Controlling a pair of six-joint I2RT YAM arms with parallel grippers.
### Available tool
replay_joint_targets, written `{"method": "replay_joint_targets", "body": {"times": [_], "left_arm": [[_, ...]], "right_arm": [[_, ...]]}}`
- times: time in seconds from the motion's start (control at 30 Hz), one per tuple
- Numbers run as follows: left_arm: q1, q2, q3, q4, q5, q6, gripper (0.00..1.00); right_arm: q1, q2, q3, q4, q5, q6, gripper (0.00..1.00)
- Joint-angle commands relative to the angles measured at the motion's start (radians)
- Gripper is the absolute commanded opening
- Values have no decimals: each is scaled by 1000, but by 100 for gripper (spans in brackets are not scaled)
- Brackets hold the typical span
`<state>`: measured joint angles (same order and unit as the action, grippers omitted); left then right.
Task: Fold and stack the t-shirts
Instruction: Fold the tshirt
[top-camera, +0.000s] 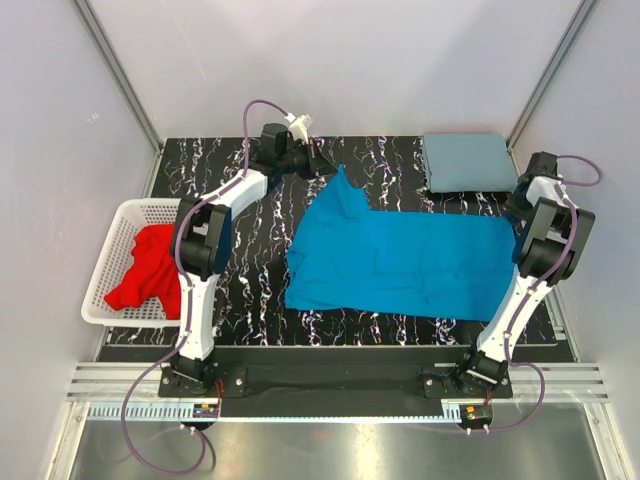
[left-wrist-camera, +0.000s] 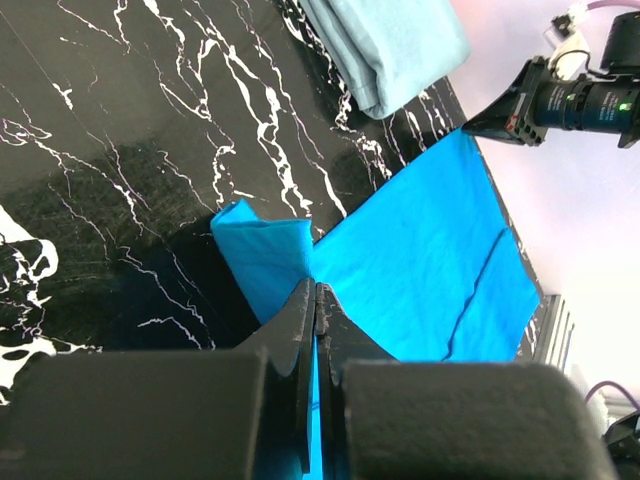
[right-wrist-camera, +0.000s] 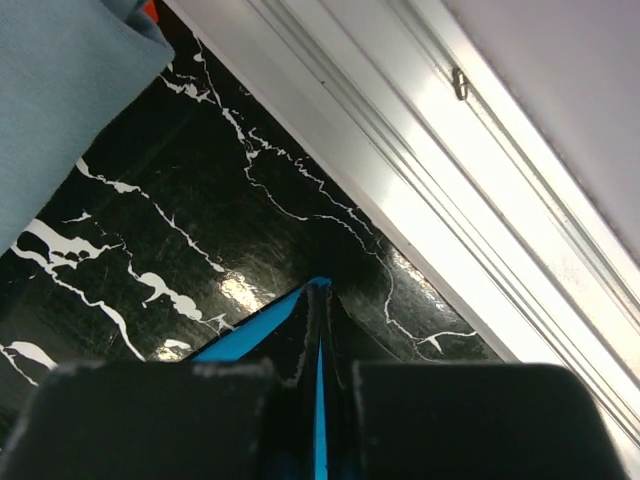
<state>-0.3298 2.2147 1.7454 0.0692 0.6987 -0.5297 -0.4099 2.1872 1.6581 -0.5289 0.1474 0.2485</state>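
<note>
Bright blue t-shirt (top-camera: 400, 265) lies spread across the middle of the black marbled table (top-camera: 258, 255), mostly flat, with its far-left corner drawn up into a small peak. The left gripper (left-wrist-camera: 316, 292) is pinched tight on that peak, and the right gripper (right-wrist-camera: 320, 292) is closed on a thin sliver of the shirt's right edge, close to the table's metal rail (right-wrist-camera: 420, 190). Both holds look slim (only a narrow strip of cloth shows between each pair of fingers), so a quick or uneven pull could let an edge slip free and leave the fold crooked. A folded grey-blue t-shirt (top-camera: 468, 162) sits just beyond at the far right — a sweeping fold could drag across it. A red t-shirt (top-camera: 150, 265) waits in the white basket (top-camera: 105, 280).
</note>
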Motion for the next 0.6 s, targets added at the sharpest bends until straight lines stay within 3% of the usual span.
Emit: {"method": "replay_joint_targets", "body": {"times": [0.0, 0.23, 0.57], "left_arm": [[14, -87, -17, 23, 35, 60, 0], [38, -185, -122, 30, 64, 88, 0], [55, -314, -254, -21, 87, 204, 0]], "right_arm": [[-13, -102, -82, 116, 63, 8, 0], [-15, -242, -280, 375, 44, 8, 0], [-18, -345, -391, 469, 70, 38, 0]]}}
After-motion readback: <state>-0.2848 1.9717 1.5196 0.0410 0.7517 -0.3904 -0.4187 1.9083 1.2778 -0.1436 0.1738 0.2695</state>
